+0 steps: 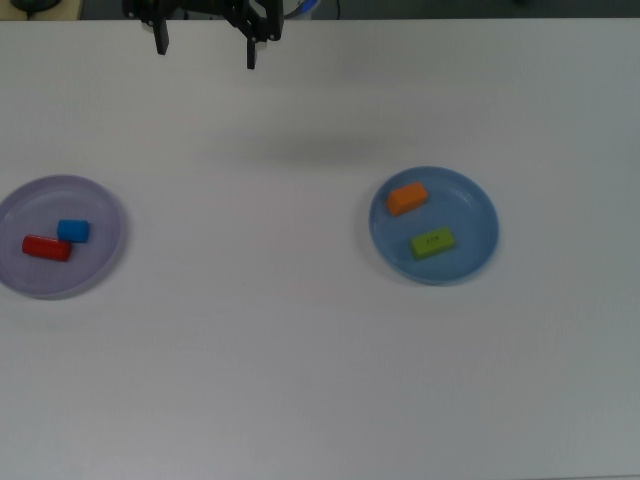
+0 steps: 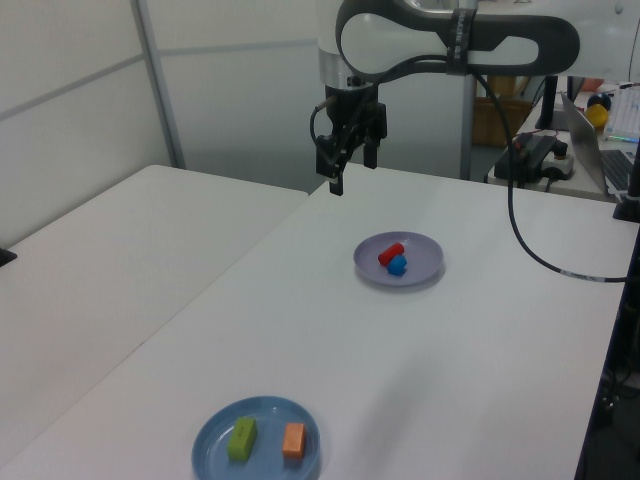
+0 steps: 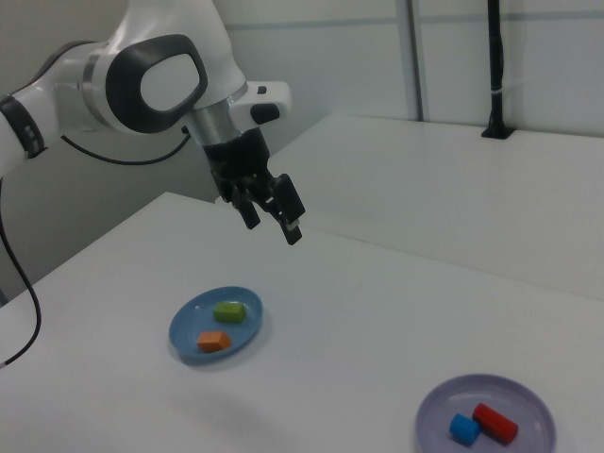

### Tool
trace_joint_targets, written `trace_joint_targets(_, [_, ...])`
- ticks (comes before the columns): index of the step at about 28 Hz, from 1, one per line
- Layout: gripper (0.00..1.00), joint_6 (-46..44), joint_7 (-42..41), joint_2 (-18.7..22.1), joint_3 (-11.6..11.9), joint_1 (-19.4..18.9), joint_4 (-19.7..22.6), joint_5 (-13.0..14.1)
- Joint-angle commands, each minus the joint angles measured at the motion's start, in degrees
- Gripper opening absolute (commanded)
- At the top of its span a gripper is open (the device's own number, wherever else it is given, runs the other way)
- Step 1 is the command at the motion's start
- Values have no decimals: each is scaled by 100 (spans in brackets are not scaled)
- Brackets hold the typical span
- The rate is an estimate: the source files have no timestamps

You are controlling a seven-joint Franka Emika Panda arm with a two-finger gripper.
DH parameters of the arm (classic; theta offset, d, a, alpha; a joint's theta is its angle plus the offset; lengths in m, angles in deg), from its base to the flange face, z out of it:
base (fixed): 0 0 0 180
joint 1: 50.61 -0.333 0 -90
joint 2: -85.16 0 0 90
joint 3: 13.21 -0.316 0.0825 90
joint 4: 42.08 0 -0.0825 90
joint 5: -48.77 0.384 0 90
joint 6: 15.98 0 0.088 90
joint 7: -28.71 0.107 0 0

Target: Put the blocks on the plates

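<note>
The medium blue plate holds an orange brick and a lime-green brick with a dark mark. On the pale lavender plate lie a red cylinder and a blue cube. My gripper hangs open and empty, high above the table at the top view's upper left, away from both plates.
The white table carries both plates. A second white table adjoins it at the left view's left. A laptop and cables sit at the left view's far right, and a black post rises at the back of the right view.
</note>
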Motion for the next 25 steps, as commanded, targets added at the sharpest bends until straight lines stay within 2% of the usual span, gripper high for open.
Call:
trace_joint_targets(1, [100, -208, -160, 116, -6, 124, -4, 259])
trace_joint_targets(5, [100, -235, -212, 160, -15, 204, 22, 426])
trace_joint_targets(25, [100, -235, -291, 152, -68, 256, 22, 435])
